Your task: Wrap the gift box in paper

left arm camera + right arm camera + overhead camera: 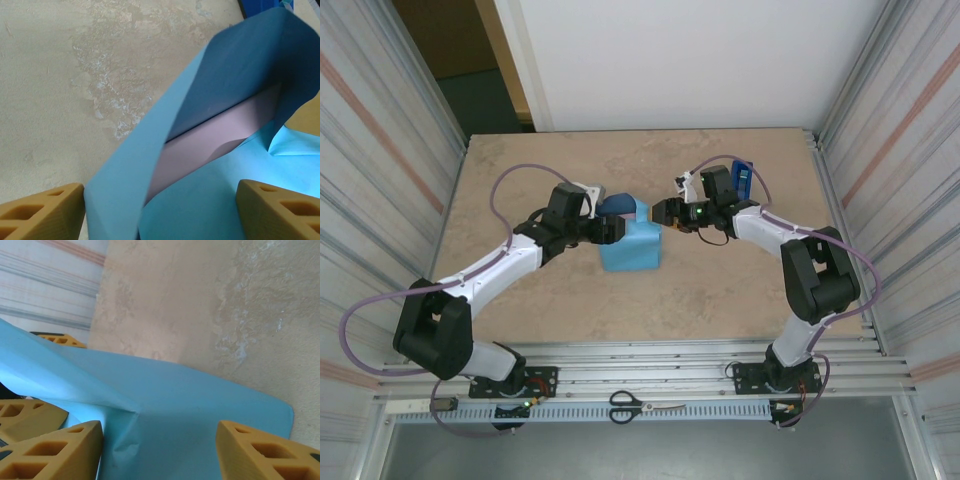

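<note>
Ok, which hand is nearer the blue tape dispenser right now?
Right. The right hand sits at the right edge of the paper, with the tape dispenser just behind its wrist. The left hand is at the paper's left side, farther away.

Mottled beige desk (720, 290) across the middle of the top view, with the same stone-like surface in the upper parts of both wrist views. Behind it, along the top, a plain white wall (700, 60). At upper left, a dark opening (485, 100) beside a brown panel (435, 30). Down the left and right edges, ribbed metal side walls (370, 150) with faint reddish stripes, seen again at upper left of the right wrist view. Along the bottom, silver rails (650, 362), then a grey surface (650, 450). Softly and evenly lit.
</note>
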`<state>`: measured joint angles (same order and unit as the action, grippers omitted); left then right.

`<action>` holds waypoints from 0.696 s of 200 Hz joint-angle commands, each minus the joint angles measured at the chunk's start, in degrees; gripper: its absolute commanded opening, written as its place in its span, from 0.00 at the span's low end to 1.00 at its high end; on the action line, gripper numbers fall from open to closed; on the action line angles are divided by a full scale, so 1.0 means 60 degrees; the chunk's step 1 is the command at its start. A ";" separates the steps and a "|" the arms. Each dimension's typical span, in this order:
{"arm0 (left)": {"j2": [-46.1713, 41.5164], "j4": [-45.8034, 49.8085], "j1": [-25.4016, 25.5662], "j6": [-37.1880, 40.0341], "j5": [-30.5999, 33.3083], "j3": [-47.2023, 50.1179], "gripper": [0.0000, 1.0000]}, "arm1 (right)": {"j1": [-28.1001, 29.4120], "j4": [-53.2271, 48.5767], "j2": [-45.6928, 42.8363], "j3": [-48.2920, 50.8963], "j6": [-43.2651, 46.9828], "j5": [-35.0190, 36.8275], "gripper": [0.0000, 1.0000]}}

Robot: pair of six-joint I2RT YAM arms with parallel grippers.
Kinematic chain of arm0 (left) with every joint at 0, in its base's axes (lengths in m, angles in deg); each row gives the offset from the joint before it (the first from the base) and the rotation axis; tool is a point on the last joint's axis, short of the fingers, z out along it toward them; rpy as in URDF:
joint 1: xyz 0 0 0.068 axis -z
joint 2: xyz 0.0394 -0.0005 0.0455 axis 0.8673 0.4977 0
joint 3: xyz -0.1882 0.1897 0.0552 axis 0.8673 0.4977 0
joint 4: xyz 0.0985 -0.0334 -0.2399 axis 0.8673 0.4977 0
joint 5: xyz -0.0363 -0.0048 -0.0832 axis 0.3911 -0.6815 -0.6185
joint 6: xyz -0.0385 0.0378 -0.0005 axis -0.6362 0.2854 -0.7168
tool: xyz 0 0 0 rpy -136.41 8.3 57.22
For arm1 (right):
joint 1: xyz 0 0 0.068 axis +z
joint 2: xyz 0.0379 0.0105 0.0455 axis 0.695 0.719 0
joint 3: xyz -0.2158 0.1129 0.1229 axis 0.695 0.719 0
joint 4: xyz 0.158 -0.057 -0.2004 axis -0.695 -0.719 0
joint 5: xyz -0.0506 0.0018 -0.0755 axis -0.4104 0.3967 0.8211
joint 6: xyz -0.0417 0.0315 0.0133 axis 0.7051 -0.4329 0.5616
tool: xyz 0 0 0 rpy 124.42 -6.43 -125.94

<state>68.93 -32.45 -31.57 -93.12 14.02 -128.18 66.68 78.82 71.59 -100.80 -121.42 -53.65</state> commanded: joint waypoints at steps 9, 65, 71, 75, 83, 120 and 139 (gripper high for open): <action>0.0048 0.0609 -0.0117 0.0002 -0.0332 -0.0246 0.79 | 0.0310 -0.0697 0.0111 0.0161 0.0201 0.0083 0.57; 0.0052 0.0604 -0.0364 -0.0025 -0.0679 -0.0292 0.77 | 0.0776 -0.0232 -0.0517 0.0397 -0.0425 0.0354 0.55; 0.0037 0.0604 -0.0379 -0.0036 -0.0685 -0.0279 0.77 | 0.0796 -0.0218 -0.0540 0.0427 -0.0447 0.0434 0.55; 0.0022 0.0604 -0.0383 -0.0037 -0.0691 -0.0277 0.77 | 0.0801 -0.0216 -0.0531 0.0441 -0.0461 0.0468 0.55; -0.0021 0.0626 -0.0398 -0.0037 -0.0692 -0.0266 0.77 | 0.0802 -0.0252 -0.0492 0.0472 -0.0451 0.0564 0.55; -0.0572 0.0970 -0.0412 -0.0149 -0.0418 -0.0204 0.83 | 0.0809 -0.0393 -0.0396 0.0569 -0.0393 0.0698 0.54; -0.1147 0.1175 -0.0456 -0.0259 -0.0130 -0.0211 0.88 | 0.0820 -0.0438 -0.0456 0.0648 -0.0363 0.0662 0.54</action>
<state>67.36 -28.19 -33.95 -93.88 11.83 -128.75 70.37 80.11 69.56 -99.14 -123.61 -51.08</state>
